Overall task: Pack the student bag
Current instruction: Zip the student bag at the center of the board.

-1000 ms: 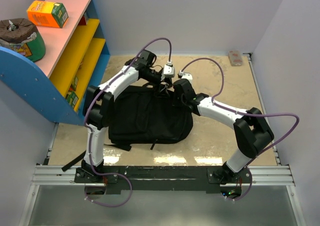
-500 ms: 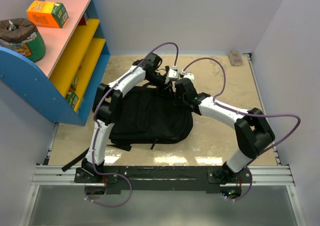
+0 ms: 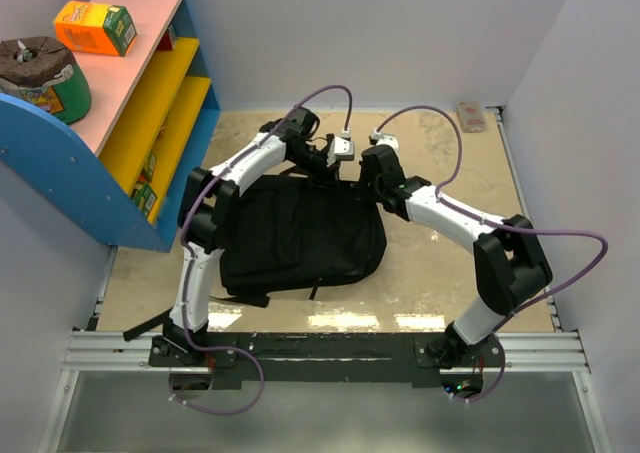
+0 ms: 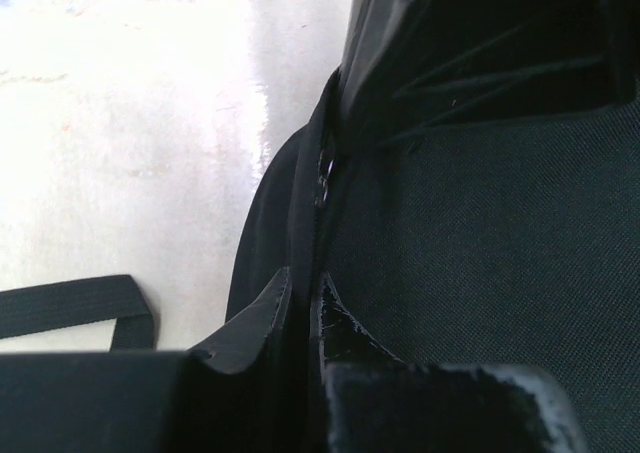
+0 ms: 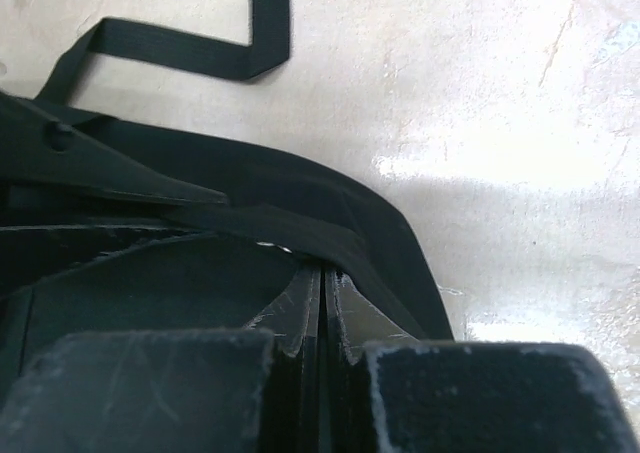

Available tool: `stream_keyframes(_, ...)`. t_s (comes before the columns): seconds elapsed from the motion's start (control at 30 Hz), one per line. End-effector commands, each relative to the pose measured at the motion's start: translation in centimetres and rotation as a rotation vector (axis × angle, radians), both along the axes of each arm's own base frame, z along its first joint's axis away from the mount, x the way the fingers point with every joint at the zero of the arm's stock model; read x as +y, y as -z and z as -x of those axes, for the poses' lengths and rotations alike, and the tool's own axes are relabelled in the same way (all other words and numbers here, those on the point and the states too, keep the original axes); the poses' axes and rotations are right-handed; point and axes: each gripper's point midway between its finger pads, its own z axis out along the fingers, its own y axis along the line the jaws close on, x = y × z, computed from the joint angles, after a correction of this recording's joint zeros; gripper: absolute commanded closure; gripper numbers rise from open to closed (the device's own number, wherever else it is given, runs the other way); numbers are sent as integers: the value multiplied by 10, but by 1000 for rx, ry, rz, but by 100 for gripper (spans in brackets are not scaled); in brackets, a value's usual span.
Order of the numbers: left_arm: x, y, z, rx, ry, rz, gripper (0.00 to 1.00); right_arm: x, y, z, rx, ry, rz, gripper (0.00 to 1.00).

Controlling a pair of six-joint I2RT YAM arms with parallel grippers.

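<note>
Black fabric bag lies flat on the table, with both arms reaching to the bag's far edge.

Left end effector: fingers drawn almost together on a fold of bag fabric, just beside the zip.

Right end effector: fingers pressed together on a band of fabric at the bag's rim.

Judgement: the two grips sit close together on that far edge so the mouth can be held or parted along the zip line. Whether the mouth is open cannot be told from these views.

Edges and room:
- **Right of the bag and beyond its far edge:** bare table, so this is the freest direction for pulling or lifting.
- **Left of the bag:** the shelf stands near, so room is tight.
- **Beyond the bag's far edge:** a loose strap lies on the table and could, in my judgement, snag a finger.
- **Near side of the bag:** mostly bare table, with loose straps.
</note>
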Motion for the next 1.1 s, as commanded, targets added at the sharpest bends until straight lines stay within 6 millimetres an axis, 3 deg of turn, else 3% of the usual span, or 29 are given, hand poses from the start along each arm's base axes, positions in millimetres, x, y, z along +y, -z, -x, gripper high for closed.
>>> stream_keyframes(0.0, 48, -20, -17, -12, -180, -44, 100, -38, -32, -17, -85, 98, 67, 100)
stream_keyframes(0.07, 63, -10, -14, 9, -232, -86, 100, -46, -34, -16, -87, 108, 74, 100)
stream_keyframes(0.13, 74, -16, -13, 2, -265, -93, 100, -55, -35, -14, -87, 115, 81, 100)
stream_keyframes(0.27, 101, -6, -3, 58, -341, -132, 100, -63, -31, -10, -73, 110, 98, 100)
stream_keyframes(0.4, 123, -14, 11, 109, -397, -128, 100, -70, -28, -11, -64, 107, 117, 100)
stream_keyframes(0.5, 137, -17, 32, 155, -394, -125, 100, -70, -27, -11, -55, 99, 109, 100)
stream_keyframes(0.6, 143, -20, 66, 211, -336, -123, 100, -62, -30, -11, -62, 67, 76, 100)
stream_keyframes(0.67, 140, -32, 78, 221, -288, -95, 75, -52, -35, -14, -70, 31, 43, 100)
stream_keyframes(0.7, 139, -40, 82, 218, -274, -87, 55, -47, -36, -15, -69, 12, 29, 100)
stream_keyframes(0.73, 134, -55, 76, 187, -262, -61, 26, -43, -38, -17, -72, -4, 21, 100)
stream_keyframes(0.8, 126, -65, 63, 155, -258, -43, 6, -34, -43, -24, -85, -32, -2, 100)
stream_keyframes(0.83, 116, -84, 50, 100, -249, -15, 0, -31, -43, -26, -83, -43, -10, 100)
stream_keyframes(0.9, 99, -84, 26, 82, -264, 6, 0, -22, -47, -31, -95, -69, -33, 100)
stream_keyframes(0.93, 83, -99, 14, 30, -244, 33, 0, -18, -49, -33, -99, -81, -42, 100)
stream_keyframes(1.0, 60, -88, 0, 35, -206, 41, 0, -14, -49, -37, -102, -97, -51, 100)
stream_keyframes(1.03, 41, -105, -3, -8, -159, 81, 0, -13, -49, -38, -100, -99, -50, 100)
stream_keyframes(1.07, 29, -91, -8, 5, -136, 81, 0, -11, -51, -39, -103, -105, -51, 100)
